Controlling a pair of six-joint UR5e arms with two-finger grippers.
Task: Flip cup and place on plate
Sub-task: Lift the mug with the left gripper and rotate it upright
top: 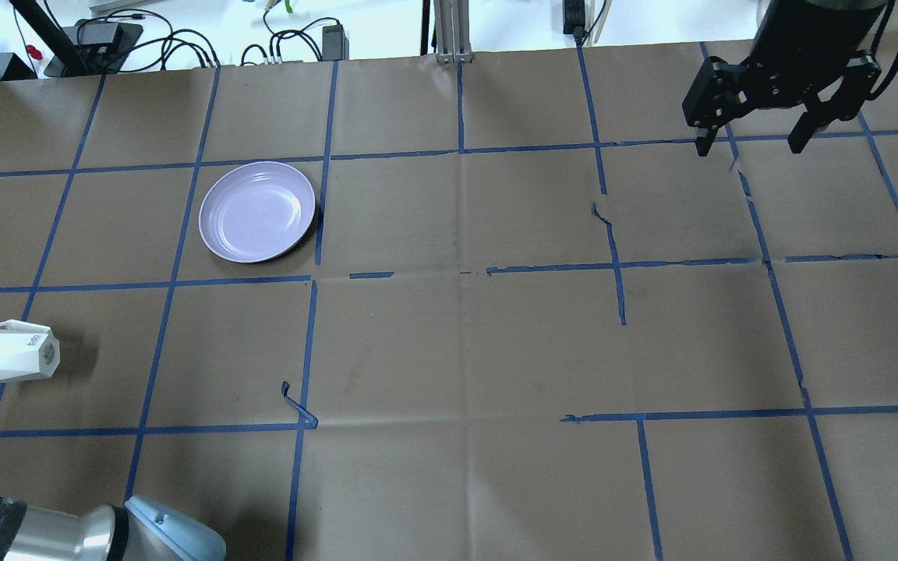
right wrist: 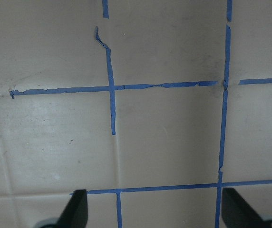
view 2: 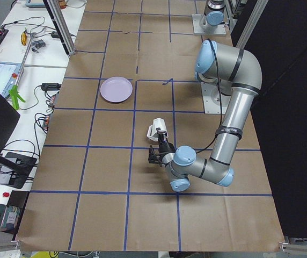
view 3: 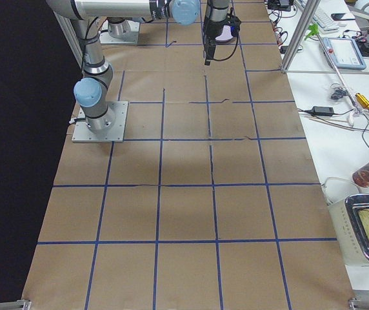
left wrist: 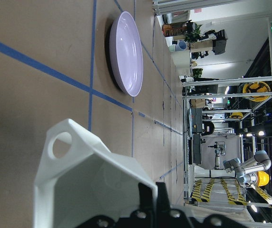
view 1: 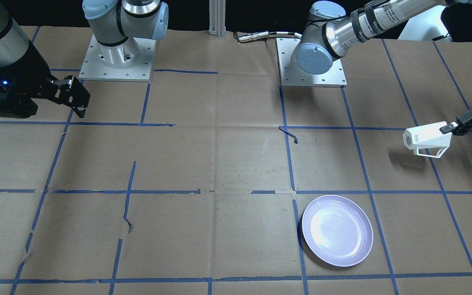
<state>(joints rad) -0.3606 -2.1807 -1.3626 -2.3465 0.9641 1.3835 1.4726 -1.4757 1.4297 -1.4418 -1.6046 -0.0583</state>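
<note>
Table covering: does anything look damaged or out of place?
Yes. The blue tape grid is broken: one loose end curls up off the brown paper, and a ragged tear interrupts another line.

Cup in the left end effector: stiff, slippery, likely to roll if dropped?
Probably rigid: the cup shows crisp facets in the rim pinch of the left end effector. Held only at the rim, sideways, it may pivot. Flat facets and handle should stop rolling.

Silver tubular arms (view 1: 377, 20), pale blue joint caps (view 1: 316, 57), black claws (top: 749, 146), bolted grey base plates (view 1: 117, 61).
</note>
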